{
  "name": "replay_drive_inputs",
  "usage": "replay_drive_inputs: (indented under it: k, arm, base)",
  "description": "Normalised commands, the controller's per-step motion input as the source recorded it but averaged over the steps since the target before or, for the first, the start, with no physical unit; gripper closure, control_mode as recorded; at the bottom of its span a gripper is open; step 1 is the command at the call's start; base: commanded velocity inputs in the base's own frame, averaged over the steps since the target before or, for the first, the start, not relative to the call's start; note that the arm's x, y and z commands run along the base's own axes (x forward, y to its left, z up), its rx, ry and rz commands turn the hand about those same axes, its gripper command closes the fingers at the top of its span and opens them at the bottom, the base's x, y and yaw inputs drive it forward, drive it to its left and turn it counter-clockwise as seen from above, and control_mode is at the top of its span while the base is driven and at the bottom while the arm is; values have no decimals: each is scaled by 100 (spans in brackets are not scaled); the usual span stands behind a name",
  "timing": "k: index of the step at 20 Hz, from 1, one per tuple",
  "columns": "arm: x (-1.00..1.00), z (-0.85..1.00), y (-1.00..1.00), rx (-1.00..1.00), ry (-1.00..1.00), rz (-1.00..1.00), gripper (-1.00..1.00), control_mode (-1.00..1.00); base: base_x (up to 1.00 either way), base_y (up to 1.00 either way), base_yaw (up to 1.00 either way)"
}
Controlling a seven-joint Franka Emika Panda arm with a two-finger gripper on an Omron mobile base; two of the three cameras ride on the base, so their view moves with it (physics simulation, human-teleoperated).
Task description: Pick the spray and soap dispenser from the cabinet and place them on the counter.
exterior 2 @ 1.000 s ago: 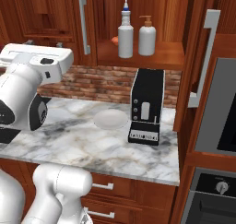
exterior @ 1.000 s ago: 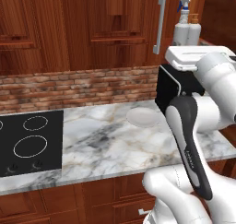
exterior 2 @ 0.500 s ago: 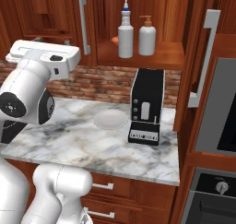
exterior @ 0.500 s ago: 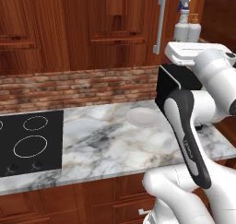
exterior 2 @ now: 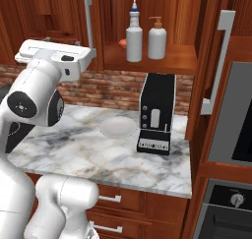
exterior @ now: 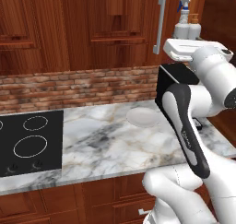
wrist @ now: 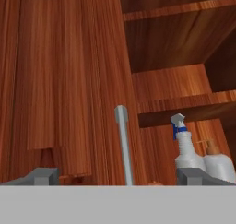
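Observation:
The spray (exterior 2: 134, 34), a slim bottle with a blue-and-white trigger, stands on the shelf of the open cabinet (exterior 2: 152, 63). The squat soap dispenser (exterior 2: 157, 39) with its orange pump stands right beside it. Both also show in the left base view, the spray (exterior: 184, 16) and the soap dispenser (exterior: 194, 30), just above my white hand (exterior: 186, 48). In the hand view my gripper (wrist: 117, 177) is open and holds nothing. There the spray (wrist: 185, 149) and the soap dispenser (wrist: 216, 164) stand ahead to the right. The marble counter (exterior 2: 74, 144) lies below.
A black coffee machine (exterior 2: 156, 112) stands on the counter under the cabinet, with a white plate (exterior 2: 118, 128) beside it. A small orange thing (exterior 2: 122, 43) sits behind the spray. The door's silver bar handle (wrist: 123, 144) rises just ahead of the hand. A black cooktop (exterior: 27, 142) is set at the left.
My hand has risen a little and shifted toward the open cabinet. The bottles have not moved, and the jaws stay wide apart.

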Motion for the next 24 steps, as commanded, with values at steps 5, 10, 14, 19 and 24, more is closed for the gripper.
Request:
replay_drive_inputs:
  k: [5, 10, 14, 19, 24]
  arm:
    - [25, 0, 0, 1, 1, 0, -100, -100]
    - [28, 0, 0, 2, 2, 0, -100, -100]
    - [27, 0, 0, 2, 2, 0, -100, -100]
    - [29, 0, 0, 2, 1, 0, -100, -100]
    - [30, 0, 0, 1, 2, 0, -100, -100]
  base:
    - [0, 0, 0]
    - [0, 0, 0]
    - [0, 0, 0]
    - [0, 0, 0]
    - [0, 0, 0]
